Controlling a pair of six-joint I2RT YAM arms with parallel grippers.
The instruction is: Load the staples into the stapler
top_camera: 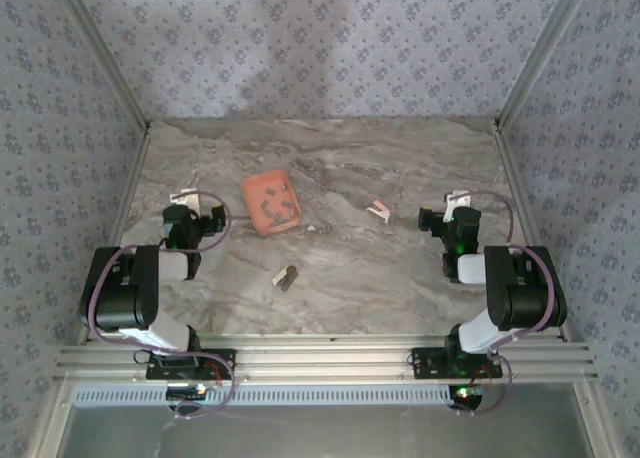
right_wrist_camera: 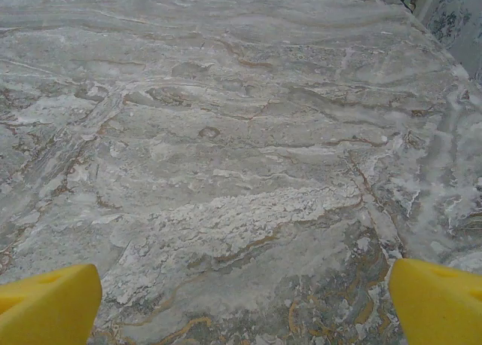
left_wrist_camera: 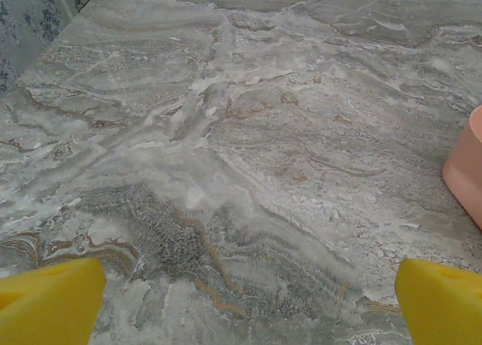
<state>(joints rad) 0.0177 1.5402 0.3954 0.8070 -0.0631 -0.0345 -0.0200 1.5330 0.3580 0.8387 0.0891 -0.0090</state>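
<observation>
Currently left gripper (left_wrist_camera: 248, 307) and right gripper (right_wrist_camera: 245, 307) are gaping empty; pinch one of the staples (top_camera: 271, 207) squarely, avoiding tray (top_camera: 251, 184) wall.

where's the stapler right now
In the top external view the stapler lies on the table slightly left of centre, apart from the salmon-orange tray and on its near side, toward the robot.

Staples (top_camera: 272, 209) in tray (top_camera: 254, 188); stapler (top_camera: 286, 277) on table (top_camera: 400, 278) before tray
</observation>
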